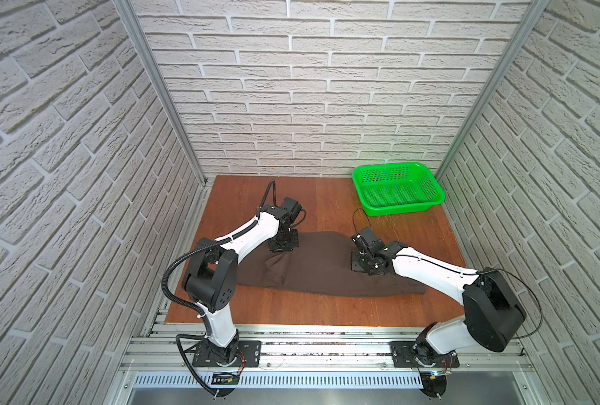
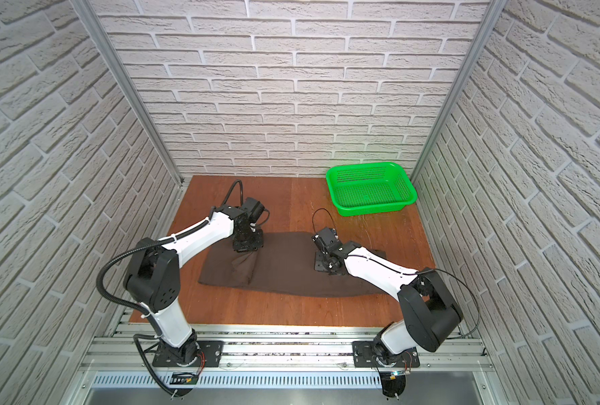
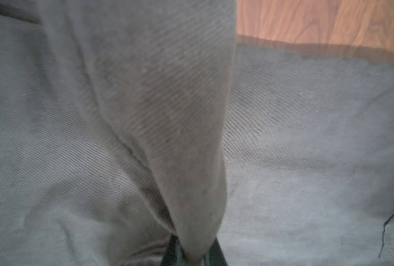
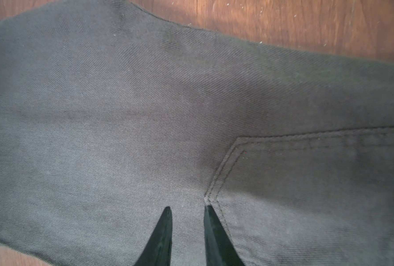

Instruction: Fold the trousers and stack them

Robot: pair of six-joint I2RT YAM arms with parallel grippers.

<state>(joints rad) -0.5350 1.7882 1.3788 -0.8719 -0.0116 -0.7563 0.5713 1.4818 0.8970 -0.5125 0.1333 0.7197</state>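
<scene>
The dark brown trousers (image 1: pixel 326 277) (image 2: pixel 288 277) lie lengthwise across the wooden table (image 1: pixel 326 310). My left gripper (image 1: pixel 280 248) (image 2: pixel 244 249) hangs over their left part, shut on a pinched fold that rises as a small tent off the cloth. In the left wrist view that fold (image 3: pixel 179 138) runs down into the closed jaws of the left gripper (image 3: pixel 194 255). My right gripper (image 1: pixel 359 268) (image 2: pixel 321 267) points down at the right part. Its narrowly parted jaws (image 4: pixel 188 208) rest on flat cloth at the corner of a stitched pocket (image 4: pixel 306 184), gripping nothing.
A green perforated basket (image 1: pixel 398 209) (image 2: pixel 372 209) stands at the table's back right corner, with nothing in it. Brick-pattern walls close in the back and both sides. Bare wood shows in front of and behind the trousers.
</scene>
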